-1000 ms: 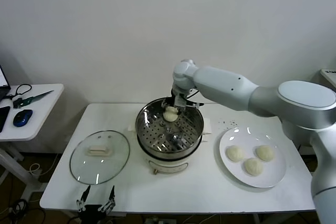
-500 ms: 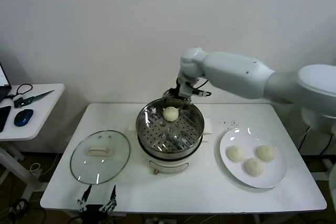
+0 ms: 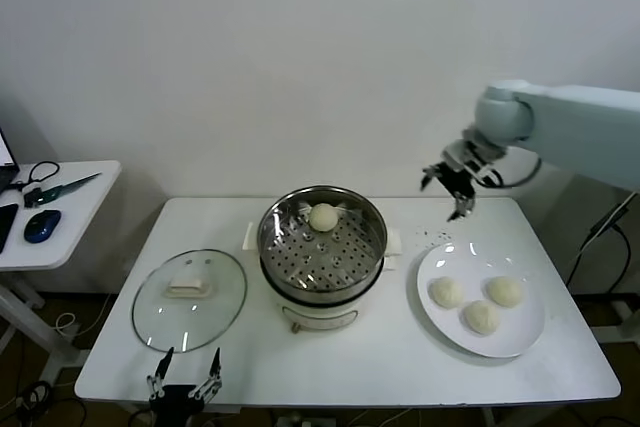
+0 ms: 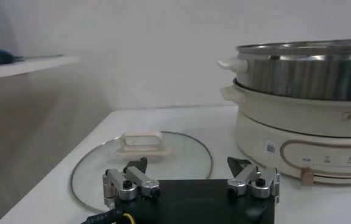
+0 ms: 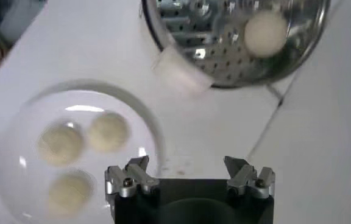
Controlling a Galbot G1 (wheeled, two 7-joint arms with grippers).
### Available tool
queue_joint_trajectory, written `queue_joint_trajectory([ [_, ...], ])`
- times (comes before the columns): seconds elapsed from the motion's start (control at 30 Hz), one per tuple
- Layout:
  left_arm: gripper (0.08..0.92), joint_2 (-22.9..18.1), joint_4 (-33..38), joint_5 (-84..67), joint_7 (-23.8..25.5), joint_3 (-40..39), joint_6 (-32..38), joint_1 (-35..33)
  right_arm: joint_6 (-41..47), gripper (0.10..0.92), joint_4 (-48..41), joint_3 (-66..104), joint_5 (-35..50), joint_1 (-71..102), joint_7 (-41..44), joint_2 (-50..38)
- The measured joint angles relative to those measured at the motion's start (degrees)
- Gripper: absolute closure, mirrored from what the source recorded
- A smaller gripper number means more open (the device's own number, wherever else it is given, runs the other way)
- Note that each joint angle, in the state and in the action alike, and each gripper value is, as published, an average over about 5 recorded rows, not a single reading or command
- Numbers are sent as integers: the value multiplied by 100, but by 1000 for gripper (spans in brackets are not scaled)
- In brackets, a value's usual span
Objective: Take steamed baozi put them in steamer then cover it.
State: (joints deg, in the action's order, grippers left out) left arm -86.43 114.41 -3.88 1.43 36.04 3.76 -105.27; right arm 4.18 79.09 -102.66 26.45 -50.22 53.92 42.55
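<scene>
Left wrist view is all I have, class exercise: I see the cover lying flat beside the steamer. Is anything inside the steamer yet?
Observer: Yes, one baozi sits on the tray at the back of the steamer.
Operator: Where are the others?
Observer: Three lie on a white plate on the table's right side.
Operator: And the right gripper?
Observer: The right gripper is open and empty, in the air between the steamer and the plate. The left gripper is at the front edge by the cover.
</scene>
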Motion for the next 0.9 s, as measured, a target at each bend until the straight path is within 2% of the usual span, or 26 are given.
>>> queue_joint_trajectory([
  [0.4, 177, -61, 32, -21, -5, 83, 10, -2, 1102, 203, 203, 761, -254, 1416, -384, -525],
  [0.9, 177, -74, 28, 3, -12, 88, 26, -52, 1514, 203, -303, 1984, -687, 2983, -660, -445],
])
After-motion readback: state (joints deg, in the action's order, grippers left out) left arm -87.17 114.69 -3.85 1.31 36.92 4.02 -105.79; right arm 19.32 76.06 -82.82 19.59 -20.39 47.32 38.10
